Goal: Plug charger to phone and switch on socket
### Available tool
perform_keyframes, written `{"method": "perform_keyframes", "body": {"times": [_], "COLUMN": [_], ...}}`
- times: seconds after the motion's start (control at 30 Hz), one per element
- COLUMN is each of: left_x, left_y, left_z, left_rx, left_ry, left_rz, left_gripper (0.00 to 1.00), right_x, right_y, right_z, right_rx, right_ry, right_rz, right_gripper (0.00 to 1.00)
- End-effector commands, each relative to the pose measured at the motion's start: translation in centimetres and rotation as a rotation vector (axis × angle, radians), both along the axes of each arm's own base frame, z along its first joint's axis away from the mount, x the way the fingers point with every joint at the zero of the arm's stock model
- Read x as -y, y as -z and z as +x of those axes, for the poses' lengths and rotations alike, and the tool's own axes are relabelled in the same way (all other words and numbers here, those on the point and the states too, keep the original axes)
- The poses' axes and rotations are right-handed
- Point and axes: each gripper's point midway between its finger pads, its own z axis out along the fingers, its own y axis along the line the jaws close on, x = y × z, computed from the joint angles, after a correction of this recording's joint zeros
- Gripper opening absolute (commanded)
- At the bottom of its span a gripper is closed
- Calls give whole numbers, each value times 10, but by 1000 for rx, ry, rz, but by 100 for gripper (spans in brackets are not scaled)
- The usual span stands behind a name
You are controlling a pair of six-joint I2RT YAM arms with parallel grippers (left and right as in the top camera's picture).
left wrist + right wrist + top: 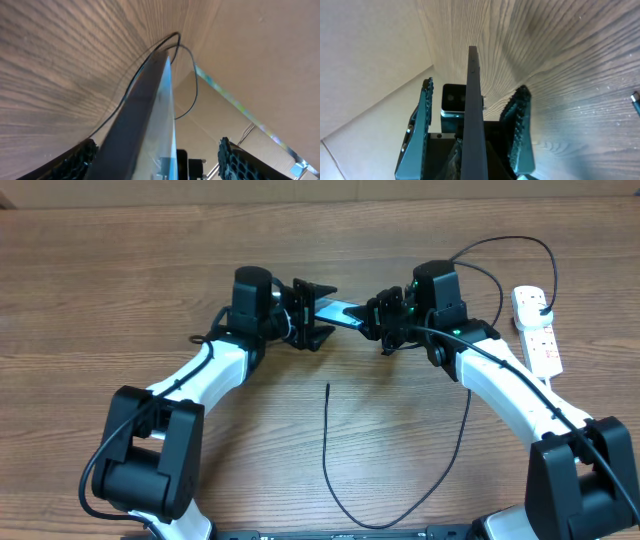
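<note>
Right now the phone sits up on edge between the two arms, far-centre of the bench, lit screen showing. The left end effector is spread wide around its left end. In the left wrist view the fingers sit well out from the phone, so it's released. The right end effector is at the other end. Its wrist view shows the phone edge-on with the left end effector's open fingers beyond, and I can't tell whether the right one is actually clamped.

The charger lies loose on the near side, tip pointing toward the phone but well apart from it. The socket is off at the far right.

My take: sort out the grip first. I want one end effector firmly on the phone's flat faces, away from the end with the port, which I can't make out from here. Then the other arm is free to fetch the tip. I'd pinch the cable just behind the tip so it doesn't flop, and line it up square before pushing.
</note>
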Motion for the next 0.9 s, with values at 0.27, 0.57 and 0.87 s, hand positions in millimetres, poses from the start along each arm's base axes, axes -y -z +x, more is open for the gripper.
{"method": "perform_keyframes", "body": {"times": [0.27, 0.57, 0.87], "left_x": [2, 0, 0], "left_y": [2, 5, 5], "left_z": [-3, -2, -2], "left_rx": [-76, -91, -90], "left_ry": [-42, -60, -60], "left_rz": [-33, -25, -25], "left_gripper": [82, 73, 54], "right_x": [-5, -6, -9], "right_y": [-12, -13, -13], "right_z": [4, 3, 1], "right_rx": [-61, -58, -32], "right_ry": [57, 47, 22], "right_rz": [66, 69, 58], "right_gripper": [4, 4, 4]}}
